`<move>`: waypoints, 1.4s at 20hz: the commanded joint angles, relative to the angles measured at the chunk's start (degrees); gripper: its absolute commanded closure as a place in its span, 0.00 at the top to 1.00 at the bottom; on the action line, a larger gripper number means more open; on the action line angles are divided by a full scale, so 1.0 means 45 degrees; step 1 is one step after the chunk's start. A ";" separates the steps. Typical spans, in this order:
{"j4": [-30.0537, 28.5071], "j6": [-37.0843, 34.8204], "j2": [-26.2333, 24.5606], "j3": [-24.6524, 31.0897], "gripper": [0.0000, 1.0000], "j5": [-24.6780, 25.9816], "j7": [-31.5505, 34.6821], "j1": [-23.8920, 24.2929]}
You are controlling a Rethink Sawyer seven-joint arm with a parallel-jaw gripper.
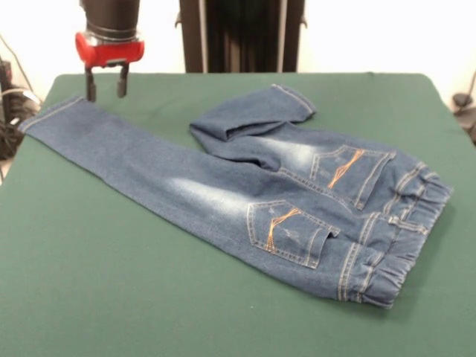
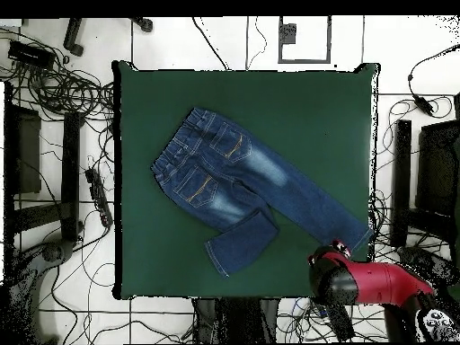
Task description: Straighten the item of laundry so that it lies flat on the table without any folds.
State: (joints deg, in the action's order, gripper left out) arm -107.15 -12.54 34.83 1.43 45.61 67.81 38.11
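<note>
The jeans [image 1: 223,193] lie back side up on the green table [image 1: 111,290]. Their waistband [image 1: 401,238] is at the right. One leg runs straight out to the far left, with its cuff [image 1: 48,115] near the table's corner. The other leg is folded back over itself, with its cuff [image 1: 294,100] on the table off to the far side. My gripper [image 1: 105,95] hangs open and empty just above the table, beside the straight leg's cuff. In the overhead view the jeans [image 2: 234,175] lie mid-table [image 2: 314,108], and the gripper [image 2: 331,254] is at the straight leg's cuff [image 2: 359,235].
The robot's pedestal [image 1: 238,33] stands behind the table's far edge. Cables [image 1: 11,111] hang off the table's left side. In the overhead view, cables and dark stands [image 2: 54,171] ring the table on the floor, and the red arm [image 2: 382,286] reaches in from the bottom right.
</note>
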 commanded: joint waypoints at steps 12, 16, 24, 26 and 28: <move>-0.2540 0.0591 0.0359 0.0660 1.00 -0.2424 0.3677 -0.3136; -0.2668 0.1353 0.0101 0.0196 1.00 -0.3075 0.4145 -0.3888; -0.3098 0.2637 -0.0251 -0.0326 1.00 -0.4560 0.4595 -0.5160; -0.3248 0.3112 -0.0326 -0.0300 1.00 -0.4899 0.4611 -0.5258; -0.3448 0.3708 -0.0352 -0.0188 1.00 -0.5204 0.4598 -0.5314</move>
State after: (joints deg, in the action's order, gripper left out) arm -119.09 -1.95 36.54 -1.18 28.12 67.82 16.71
